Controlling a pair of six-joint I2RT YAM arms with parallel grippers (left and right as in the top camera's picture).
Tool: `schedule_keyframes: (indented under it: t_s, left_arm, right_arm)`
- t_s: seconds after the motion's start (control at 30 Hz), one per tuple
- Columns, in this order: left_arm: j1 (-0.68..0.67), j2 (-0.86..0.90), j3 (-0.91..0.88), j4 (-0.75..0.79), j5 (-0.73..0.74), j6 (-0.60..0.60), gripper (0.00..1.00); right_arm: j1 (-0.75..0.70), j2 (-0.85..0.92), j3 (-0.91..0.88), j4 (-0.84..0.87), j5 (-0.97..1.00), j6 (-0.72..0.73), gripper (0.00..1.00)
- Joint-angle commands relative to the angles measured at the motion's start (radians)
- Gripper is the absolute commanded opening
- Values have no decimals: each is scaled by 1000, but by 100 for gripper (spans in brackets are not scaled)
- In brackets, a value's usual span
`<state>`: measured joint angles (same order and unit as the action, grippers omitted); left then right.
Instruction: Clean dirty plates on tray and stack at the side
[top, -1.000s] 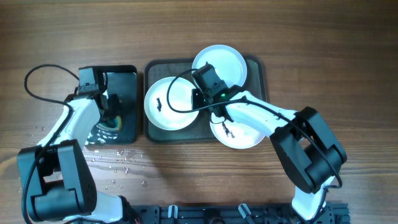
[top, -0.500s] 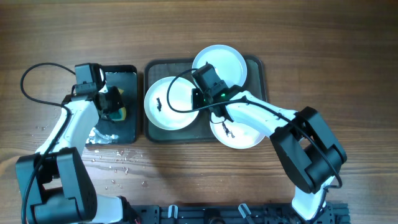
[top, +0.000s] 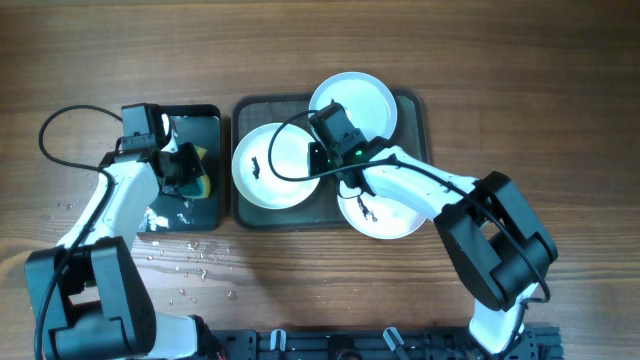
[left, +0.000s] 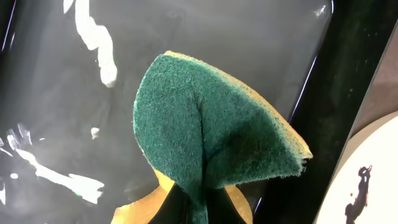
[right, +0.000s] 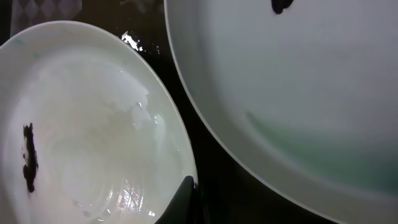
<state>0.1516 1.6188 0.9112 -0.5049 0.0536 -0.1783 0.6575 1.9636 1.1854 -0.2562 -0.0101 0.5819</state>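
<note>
Progress: nothing is stacked at the side yet, and all three dirty plates sit at the tray (top: 424, 120) unwiped, as far as I can judge
Plates: white plate (top: 272, 165) on the tray's left half with a dark smudge (top: 258, 168); pale aqua plate (top: 365, 100) at the far edge; second white plate (top: 390, 218) overhanging the near rim, also marked
Left arm: left gripper (top: 178, 168) pinching a folded green-and-yellow sponge (left: 205, 137) over the black tray (top: 205, 115), just beside the white plate but apart from it
Right arm: right gripper (right: 186, 199) pressed together, tip at the white plate's rim
Left to do: wiping each plate, then stacking, by my estimate
Hard to tell: whether the right jaws nip that rim; the arm hides the tray's middle and the aqua plate's near edge; the sponge covers most of the left fingers
</note>
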Motion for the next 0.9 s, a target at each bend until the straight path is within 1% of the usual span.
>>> schedule_keyframes:
  t_s: [0.0, 0.03, 0.07, 0.1, 0.13, 0.2, 0.23, 0.27, 0.3, 0.43, 0.47, 0.5, 0.53, 0.63, 0.7, 0.73, 0.8, 0.87]
  left_arm:
    - [3, -16, -11, 4, -60, -8, 4]
    - [3, -15, -11, 9, -59, -8, 4]
    - [3, -15, -11, 11, -59, -9, 12]
    - [3, -15, -11, 11, -59, -9, 17]
    - [3, -15, -11, 10, -59, -9, 27]
    - [3, -14, -11, 11, -59, -9, 36]
    - [3, -14, -11, 11, -59, -9, 35]
    - [3, -14, -11, 11, -59, -9, 31]
    - [3, -14, -11, 10, -59, -9, 29]
    - [3, 2, -11, 10, -59, -9, 31]
    - [3, 14, -11, 11, -59, -9, 34]
    - [3, 26, -11, 19, -61, -9, 40]
    - [3, 36, -11, 34, -66, -6, 49]
    - [3, 46, -11, 85, -62, 55, 56]
    - [3, 46, -9, 86, -62, 67, 54]
    - [3, 47, -9, 78, -62, 67, 49]
    - [3, 48, -10, 48, -62, 67, 44]
    - [3, 51, -10, 14, -62, 66, 31]
  right_arm:
    - [2, 16, -3, 6, -3, -7, 5]
    - [2, 16, -3, 6, -3, -7, 5]
    - [2, 16, -3, 6, -3, -8, 6]
    - [2, 16, -3, 7, -3, -11, 6]
    - [2, 16, -3, 9, -3, -21, 6]
    - [2, 16, -3, 9, -3, -33, 6]
    - [2, 16, -3, 9, -3, -33, 6]
    - [2, 16, -3, 9, -3, -33, 6]
    - [2, 16, -3, 9, -3, -33, 6]
    - [2, 16, -3, 10, -3, -33, 6]
    - [2, 16, -3, 9, -3, -33, 6]
    - [2, 16, -3, 9, -3, -33, 6]
    - [2, 16, -3, 9, -3, -33, 6]
    - [2, 16, -3, 10, -3, -32, 6]
    - [2, 16, -3, 10, -3, -32, 7]
    - [2, 16, -3, 10, -3, -32, 7]
    - [2, 16, -3, 14, -3, -32, 7]
    - [2, 16, -3, 18, -3, -33, 7]
